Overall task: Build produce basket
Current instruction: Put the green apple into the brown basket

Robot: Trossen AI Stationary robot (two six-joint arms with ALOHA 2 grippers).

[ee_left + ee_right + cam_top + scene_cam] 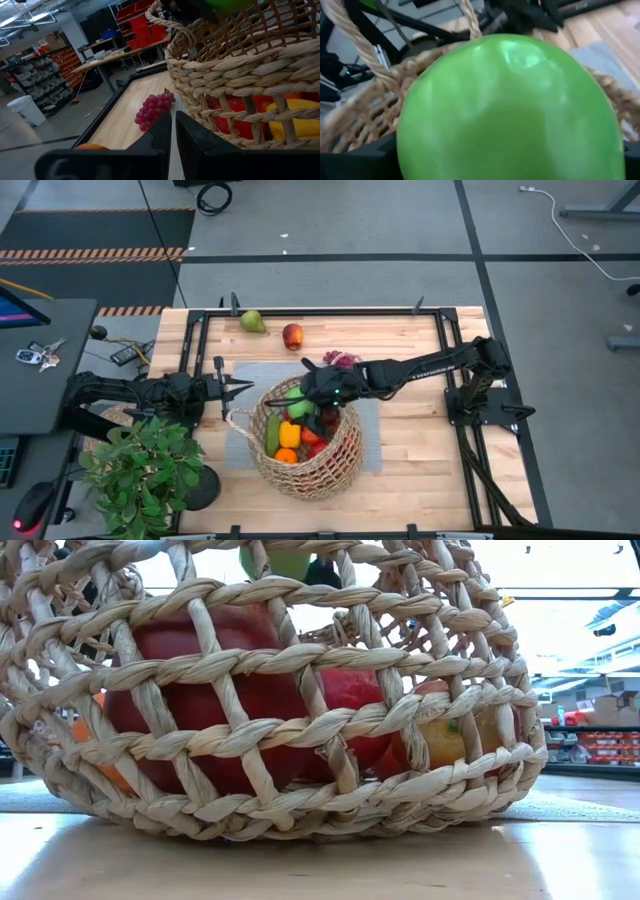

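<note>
Right gripper (300, 402) grasps green apple (510, 107) over basket (335, 465) rim; left gripper (245, 388) clenched, empty, just beside the rim.

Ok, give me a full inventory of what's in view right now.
basket: 1, tan wicker, on the grey mat, table centre.
produce in basket: several, yellow, orange, red, green; exact count unclear.
green apple: 1, between the right gripper's fingers, above the basket.
pear: 1, green, far edge of table.
red apple: 1, beside the pear.
grapes: 1 bunch, purple, behind the basket.
potted plant: 1, green, near left corner.
keys: 1 set, side desk.
left gripper: shut, left of the basket.
right gripper: over the basket, holding the green apple.
</note>
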